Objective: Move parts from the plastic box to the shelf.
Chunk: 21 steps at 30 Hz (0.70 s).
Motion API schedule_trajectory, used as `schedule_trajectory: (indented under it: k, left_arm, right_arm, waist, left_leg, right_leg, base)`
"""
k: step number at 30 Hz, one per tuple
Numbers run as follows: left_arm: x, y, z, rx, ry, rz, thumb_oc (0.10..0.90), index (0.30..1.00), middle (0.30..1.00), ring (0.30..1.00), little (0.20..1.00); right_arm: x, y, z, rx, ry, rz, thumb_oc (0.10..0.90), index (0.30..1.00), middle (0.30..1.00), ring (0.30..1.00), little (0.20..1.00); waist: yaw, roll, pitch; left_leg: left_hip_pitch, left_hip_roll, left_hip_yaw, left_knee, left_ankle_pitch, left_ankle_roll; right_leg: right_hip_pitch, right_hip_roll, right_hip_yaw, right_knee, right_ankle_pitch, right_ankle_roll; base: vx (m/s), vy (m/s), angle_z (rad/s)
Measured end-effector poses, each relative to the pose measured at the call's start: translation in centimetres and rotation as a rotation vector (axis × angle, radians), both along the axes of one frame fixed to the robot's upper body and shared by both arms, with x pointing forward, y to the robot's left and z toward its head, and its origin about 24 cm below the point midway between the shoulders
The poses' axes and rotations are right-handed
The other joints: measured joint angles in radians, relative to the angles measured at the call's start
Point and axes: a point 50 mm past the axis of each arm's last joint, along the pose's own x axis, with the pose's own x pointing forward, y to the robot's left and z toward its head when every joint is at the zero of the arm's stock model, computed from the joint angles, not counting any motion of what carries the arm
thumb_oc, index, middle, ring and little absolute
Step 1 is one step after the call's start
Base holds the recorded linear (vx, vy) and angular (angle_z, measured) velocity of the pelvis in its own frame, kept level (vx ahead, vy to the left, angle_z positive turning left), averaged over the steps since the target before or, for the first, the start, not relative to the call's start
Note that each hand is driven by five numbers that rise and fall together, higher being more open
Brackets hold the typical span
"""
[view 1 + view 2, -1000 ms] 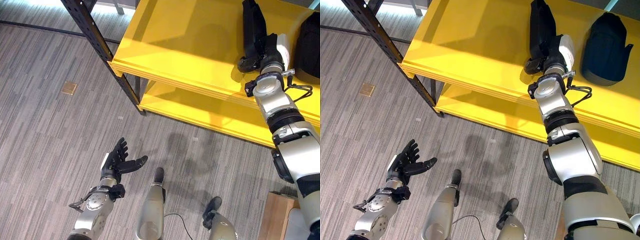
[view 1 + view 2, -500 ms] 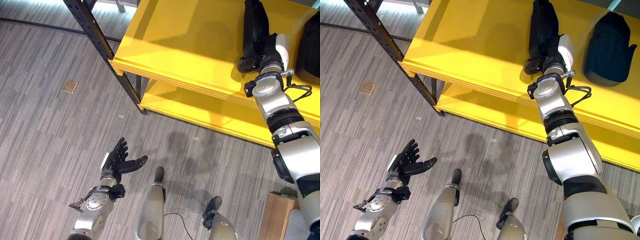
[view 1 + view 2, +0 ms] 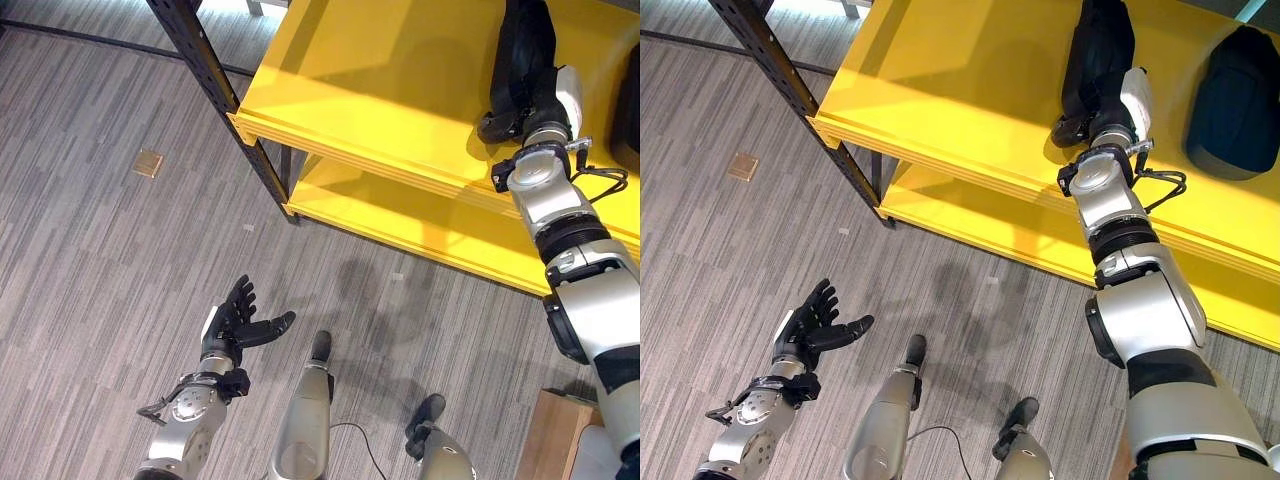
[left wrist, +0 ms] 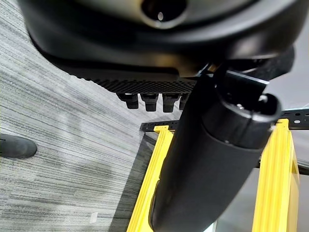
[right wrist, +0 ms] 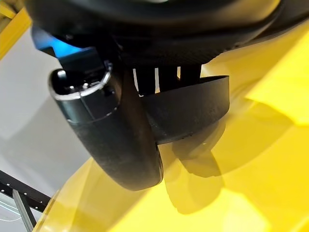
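In the left eye view, the right hand (image 3: 540,95) is reaching onto the yellow shelf (image 3: 380,90), its fingers curling round a long black part (image 3: 522,45) that is lying on the upper board. The left hand (image 3: 232,325) is held well above the grey floor (image 3: 90,250), fingers spread and holding nothing.

In the right eye view, a second black part (image 3: 1232,90) is resting on the shelf just beside the right hand.

In the right wrist view, the fingers (image 5: 166,75) are hooking over the part's rim, thumb alongside.

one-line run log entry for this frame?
right hand: fingers curled on long black part, upper yellow shelf | left hand: open, empty, above floor
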Motion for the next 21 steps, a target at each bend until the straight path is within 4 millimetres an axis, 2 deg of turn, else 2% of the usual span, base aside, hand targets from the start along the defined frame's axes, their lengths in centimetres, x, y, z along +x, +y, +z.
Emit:
schedule_trajectory:
  k: [5, 6, 7, 21]
  left_arm:
    - [-0.04, 0.03, 0.03, -0.009, -0.006, 0.004, 0.900, 1.000, 1.000, 1.000, 1.000]
    - [-0.05, 0.05, 0.02, -0.023, -0.004, 0.009, 0.900, 1.000, 1.000, 1.000, 1.000]
    - [-0.05, 0.07, 0.01, -0.033, -0.003, 0.012, 0.900, 1.000, 1.000, 1.000, 1.000]
    - [-0.03, 0.06, 0.03, -0.033, -0.005, 0.013, 0.900, 1.000, 1.000, 1.000, 1.000]
  right_arm:
    - [0.00, 0.05, 0.49, -0.003, -0.007, -0.002, 0.400, 0.300, 0.300, 0.300, 0.300]
    - [0.00, 0.06, 0.52, -0.003, -0.008, -0.002, 0.620, 0.607, 0.607, 0.607, 0.607]
    - [0.00, 0.06, 0.52, -0.003, -0.008, -0.002, 0.900, 1.000, 1.000, 1.000, 1.000]
    - [0.05, -0.24, 0.47, 0.044, 0.005, -0.007, 0.900, 1.000, 1.000, 1.000, 1.000]
  waist:
    - [0.002, 0.000, 0.000]
    - [0.002, 0.000, 0.000]
    - [0.003, 0.000, 0.000]
    - [0.002, 0.000, 0.000]
  left_leg:
    - [-0.007, -0.002, -0.006, 0.000, 0.000, 0.000]
    - [-0.007, -0.002, -0.007, 0.000, 0.000, 0.000]
    - [-0.007, -0.002, -0.007, 0.000, 0.000, 0.000]
    - [-0.011, -0.004, -0.007, 0.000, 0.000, 0.000]
  right_leg:
    - [0.000, 0.000, -0.008, -0.003, 0.000, 0.000]
    - [0.000, 0.000, -0.009, -0.004, 0.000, 0.000]
    - [0.000, 0.000, -0.009, -0.004, 0.000, 0.000]
    - [-0.004, -0.001, -0.008, -0.005, 0.000, 0.000]
  base:
    - [0.02, -0.006, 0.04]
    - [0.00, 0.000, 0.00]
    - [0.00, 0.000, 0.00]
    - [0.00, 0.000, 0.00]
